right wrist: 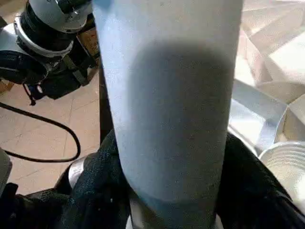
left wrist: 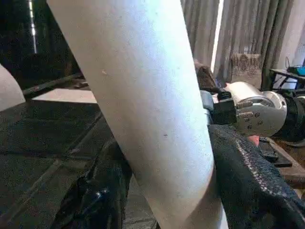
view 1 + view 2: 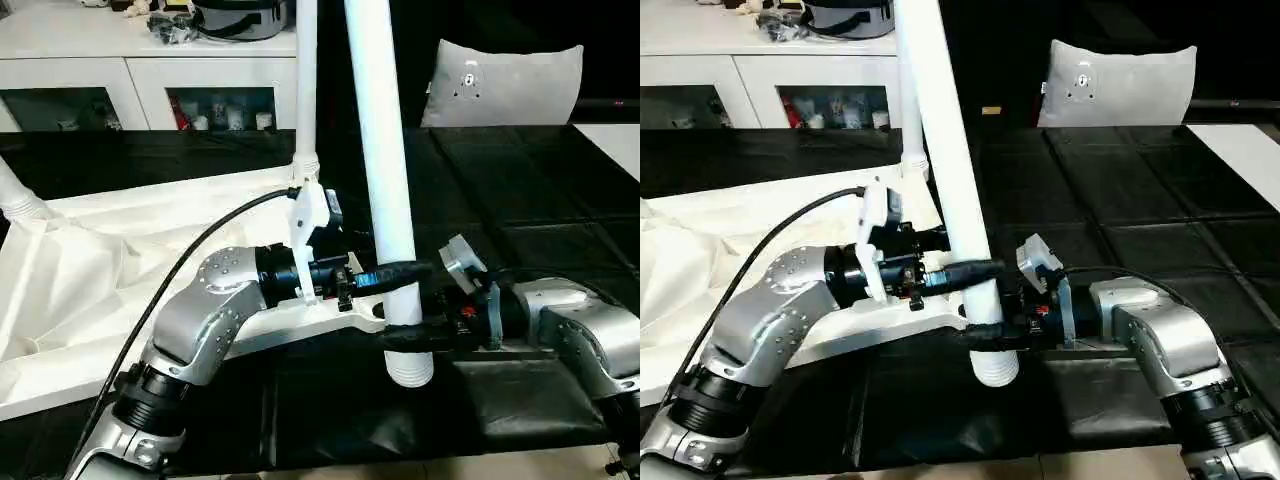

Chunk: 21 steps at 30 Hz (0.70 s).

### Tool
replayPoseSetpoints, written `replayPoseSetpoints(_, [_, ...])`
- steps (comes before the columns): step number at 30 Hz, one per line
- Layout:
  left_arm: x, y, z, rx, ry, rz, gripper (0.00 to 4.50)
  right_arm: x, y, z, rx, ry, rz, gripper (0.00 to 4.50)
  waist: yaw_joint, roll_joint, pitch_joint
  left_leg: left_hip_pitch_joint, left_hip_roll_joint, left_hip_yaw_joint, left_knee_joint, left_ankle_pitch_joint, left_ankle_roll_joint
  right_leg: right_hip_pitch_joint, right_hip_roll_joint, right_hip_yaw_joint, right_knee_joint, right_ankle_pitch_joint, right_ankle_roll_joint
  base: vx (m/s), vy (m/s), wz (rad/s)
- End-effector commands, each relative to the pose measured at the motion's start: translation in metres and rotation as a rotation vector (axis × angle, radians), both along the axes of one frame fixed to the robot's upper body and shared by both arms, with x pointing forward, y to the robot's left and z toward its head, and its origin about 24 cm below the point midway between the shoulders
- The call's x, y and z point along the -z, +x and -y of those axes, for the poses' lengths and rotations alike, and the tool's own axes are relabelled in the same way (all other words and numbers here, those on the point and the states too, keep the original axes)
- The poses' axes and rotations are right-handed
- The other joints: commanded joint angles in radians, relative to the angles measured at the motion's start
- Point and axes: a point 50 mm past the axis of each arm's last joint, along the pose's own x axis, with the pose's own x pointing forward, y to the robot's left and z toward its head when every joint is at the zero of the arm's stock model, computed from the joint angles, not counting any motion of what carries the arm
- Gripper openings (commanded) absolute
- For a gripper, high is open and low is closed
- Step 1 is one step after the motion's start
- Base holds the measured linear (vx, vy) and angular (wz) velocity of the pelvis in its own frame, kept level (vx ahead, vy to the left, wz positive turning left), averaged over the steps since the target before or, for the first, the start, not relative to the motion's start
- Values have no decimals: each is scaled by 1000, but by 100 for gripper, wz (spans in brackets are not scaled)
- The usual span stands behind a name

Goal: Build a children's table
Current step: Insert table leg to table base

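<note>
— Where do we have the leg right now?

— We hold one white leg (image 3: 385, 150) nearly upright, its ribbed threaded end (image 3: 410, 367) hanging just above the black surface (image 3: 520, 400), close to its near edge. Our right gripper (image 3: 408, 335) is clamped around the leg just above that ribbed end, a black finger on either side of the tube. Our left gripper (image 3: 395, 275) reaches in from the other side a little higher, with one finger (image 3: 400, 271) lying across the front of the tube; from the left wrist view the tube sits between both fingers, so we count that as a second grip.

— And the tabletop?

— The tabletop (image 3: 130, 270) lies underside up towards the left edge of the surface, its ribs showing. The corner nearest the held leg sits just behind our left gripper. A second leg (image 3: 306, 80) already stands upright at the tabletop's far corner, and a third (image 3: 18, 200) shows at the far left.

— Anything else around?

— A grey cushion (image 3: 505, 85) leans upright beyond the far edge of the surface, and a white cabinet (image 3: 140, 70) stands behind on the left.
</note>
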Motion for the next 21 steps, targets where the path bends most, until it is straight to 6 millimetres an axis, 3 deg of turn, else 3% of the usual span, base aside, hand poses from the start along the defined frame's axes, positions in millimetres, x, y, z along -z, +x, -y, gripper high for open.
replayPoseSetpoints(1, [5,8,-10,-99,14,-99,224,-8,1,-4,-32,43,-3,188,1,-18,-63,-11,17,9,-68,-125,58,63,-53,48,-80,-447,-60,0,0,0])
replayPoseSetpoints(4, [1,4,-6,-55,-116,-291,218,-8,1,-4,-27,44,-1,188,1,-17,-65,-9,16,12,-64,-128,56,62,-52,47,-77,-443,-81,0,0,0])
replayPoseSetpoints(10, [0,6,-2,-42,-238,-450,209,-6,2,-5,-21,45,3,188,1,-20,-64,-10,12,12,-64,-134,63,62,-48,42,-86,-468,-56,0,0,0])
replayPoseSetpoints(21, [-15,13,-6,-140,-251,-353,209,-4,10,-7,45,24,39,188,0,-22,-63,-10,10,12,-64,-126,58,61,-49,41,-89,-484,-32,0,0,0])
